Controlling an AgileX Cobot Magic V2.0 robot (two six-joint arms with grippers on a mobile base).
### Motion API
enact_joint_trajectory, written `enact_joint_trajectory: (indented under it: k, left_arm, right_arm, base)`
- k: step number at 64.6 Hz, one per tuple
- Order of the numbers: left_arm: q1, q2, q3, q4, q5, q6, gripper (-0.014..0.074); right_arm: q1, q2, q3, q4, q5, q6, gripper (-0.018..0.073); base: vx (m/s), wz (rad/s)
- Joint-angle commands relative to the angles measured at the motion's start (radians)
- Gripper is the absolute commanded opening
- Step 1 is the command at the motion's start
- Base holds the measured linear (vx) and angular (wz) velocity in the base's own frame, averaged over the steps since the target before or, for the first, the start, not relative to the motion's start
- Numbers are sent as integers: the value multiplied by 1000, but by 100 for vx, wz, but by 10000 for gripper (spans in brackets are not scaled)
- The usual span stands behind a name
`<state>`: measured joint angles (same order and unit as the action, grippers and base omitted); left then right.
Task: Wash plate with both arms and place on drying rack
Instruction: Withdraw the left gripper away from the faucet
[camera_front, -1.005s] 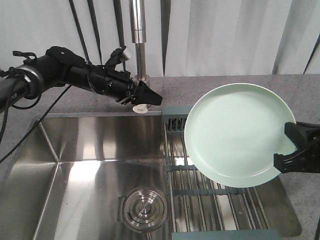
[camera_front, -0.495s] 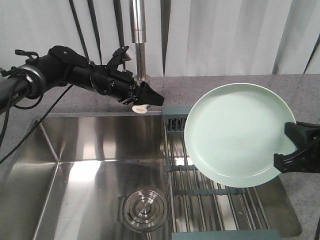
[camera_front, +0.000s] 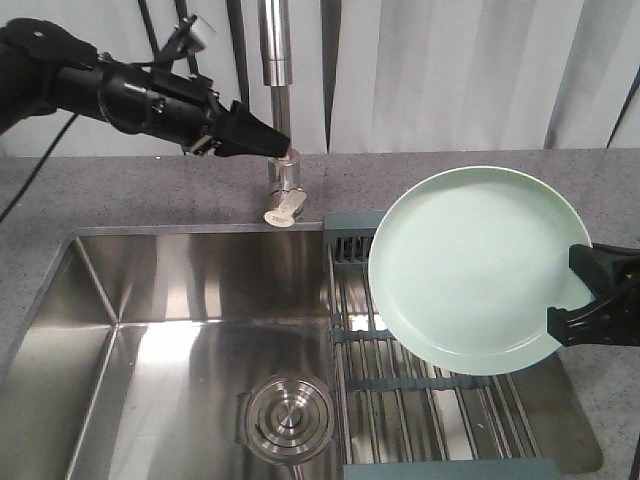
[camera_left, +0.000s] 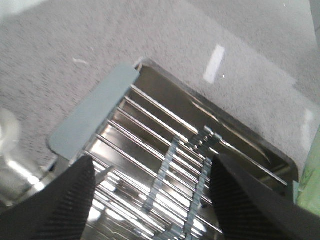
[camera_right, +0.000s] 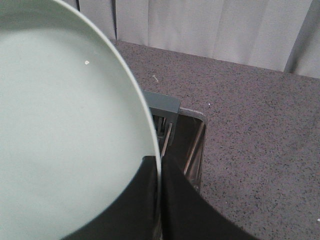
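Pinches plate (camera_front: 470, 265) at lower right rim with right claw (camera_front: 583, 298), narrow on the edge. Holds plate tilted up, clear of the rods, over rack (camera_front: 420, 395) at right end of sink (camera_front: 170, 300). Holds left claw (camera_front: 278, 149) spread wide, tip just beside tap (camera_front: 276, 60), above desk (camera_front: 150, 200), well apart from plate.

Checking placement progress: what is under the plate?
The drying rack. The plate, held tilted by the right gripper, is over it. The rack's near end shows bare; the part behind the plate is hidden.
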<state>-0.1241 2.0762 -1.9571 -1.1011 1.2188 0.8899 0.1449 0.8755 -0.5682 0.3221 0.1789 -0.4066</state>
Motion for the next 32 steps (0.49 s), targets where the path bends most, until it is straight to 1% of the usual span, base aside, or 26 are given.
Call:
enact_joint_trajectory:
  k: [1, 5, 14, 22, 32]
  left_arm:
    - [29, -111, -6, -74, 33, 2, 471]
    - [55, -144, 33, -74, 33, 18, 471]
    - [118, -221, 176, -86, 33, 90, 471]
    - [186, -292, 329, -122, 33, 172, 471]
    - [278, -362, 488, -177, 33, 239, 471]
  right_arm:
    - [-1, -14, -26, 5, -74, -5, -10]
    - [-1, -14, -26, 5, -74, -5, -10]
    - [-1, -14, -26, 5, -74, -5, -10]
    - [-1, -14, -26, 5, -74, -5, -10]
    - [-1, -14, -26, 5, -74, -5, -10]
  base:
    - [0, 0]
    - [0, 0]
    - [0, 0]
    - [0, 0]
    - [0, 0]
